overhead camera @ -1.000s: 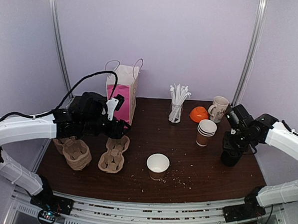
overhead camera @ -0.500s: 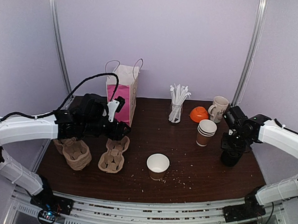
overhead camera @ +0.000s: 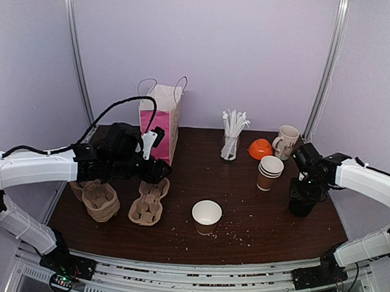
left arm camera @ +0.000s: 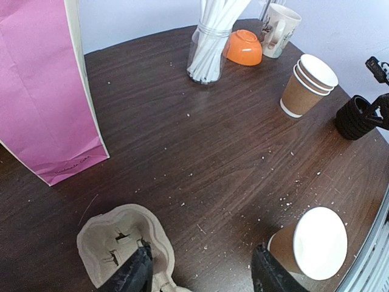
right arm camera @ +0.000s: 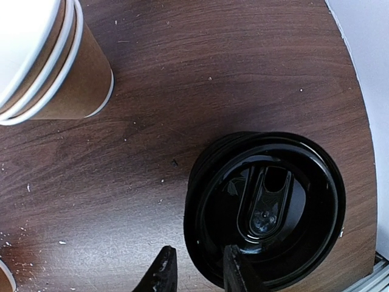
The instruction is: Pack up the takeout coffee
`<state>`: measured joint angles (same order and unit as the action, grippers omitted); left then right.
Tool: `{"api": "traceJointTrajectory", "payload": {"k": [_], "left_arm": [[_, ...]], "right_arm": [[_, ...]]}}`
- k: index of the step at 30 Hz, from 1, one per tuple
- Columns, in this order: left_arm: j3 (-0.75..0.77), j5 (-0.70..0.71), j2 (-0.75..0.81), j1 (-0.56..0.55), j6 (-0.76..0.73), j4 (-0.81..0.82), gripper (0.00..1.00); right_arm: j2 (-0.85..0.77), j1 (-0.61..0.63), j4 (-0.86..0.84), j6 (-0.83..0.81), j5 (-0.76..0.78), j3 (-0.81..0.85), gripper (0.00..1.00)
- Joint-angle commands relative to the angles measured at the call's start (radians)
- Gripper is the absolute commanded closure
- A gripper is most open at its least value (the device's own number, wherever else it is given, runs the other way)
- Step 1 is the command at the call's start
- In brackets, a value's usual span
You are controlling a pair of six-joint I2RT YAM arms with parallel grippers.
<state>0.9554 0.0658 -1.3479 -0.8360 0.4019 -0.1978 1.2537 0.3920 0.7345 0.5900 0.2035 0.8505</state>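
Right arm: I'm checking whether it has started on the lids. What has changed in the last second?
The right gripper eased down toward the stack of black lids, and its jaws narrowed astride the top lid's rim; nothing is lifted yet. The left gripper stayed open above the cup carrier, barely shifting. The loose cup, stacked cups and bag did not move.

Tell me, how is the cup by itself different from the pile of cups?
The lone cup is just one; the cup stack is three nested together. The lone cup stands near the front of the table, in the middle; the cup stack stands farther back, right, near the orange bowl. Both are brown paper, white-rimmed, upright, lidless.
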Motion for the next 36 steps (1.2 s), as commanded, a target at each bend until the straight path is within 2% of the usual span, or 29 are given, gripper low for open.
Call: {"api": "traceJointTrajectory", "payload": {"k": [1, 21, 26, 28, 31, 36], "left_arm": [[-0.014, -0.011, -0.005, -0.003, 0.003, 0.051, 0.43], [-0.013, -0.01, -0.012, -0.006, 0.006, 0.051, 0.45], [-0.013, -0.015, -0.015, -0.005, 0.006, 0.051, 0.45], [-0.012, -0.015, -0.016, -0.005, 0.005, 0.051, 0.45], [-0.013, -0.013, -0.014, -0.005, 0.005, 0.051, 0.45], [-0.012, -0.012, -0.019, -0.005, 0.003, 0.052, 0.45]], "right_arm": [[0.006, -0.011, -0.001, -0.012, 0.003, -0.007, 0.74], [-0.017, -0.013, 0.042, -0.035, 0.039, 0.018, 0.89], [-0.003, -0.014, 0.046, -0.039, 0.045, 0.026, 0.75], [0.004, -0.013, 0.043, -0.04, 0.044, 0.022, 0.73], [0.016, -0.013, 0.036, -0.043, 0.038, 0.015, 0.73], [0.025, -0.013, 0.03, -0.048, 0.028, 0.004, 0.82]]}}
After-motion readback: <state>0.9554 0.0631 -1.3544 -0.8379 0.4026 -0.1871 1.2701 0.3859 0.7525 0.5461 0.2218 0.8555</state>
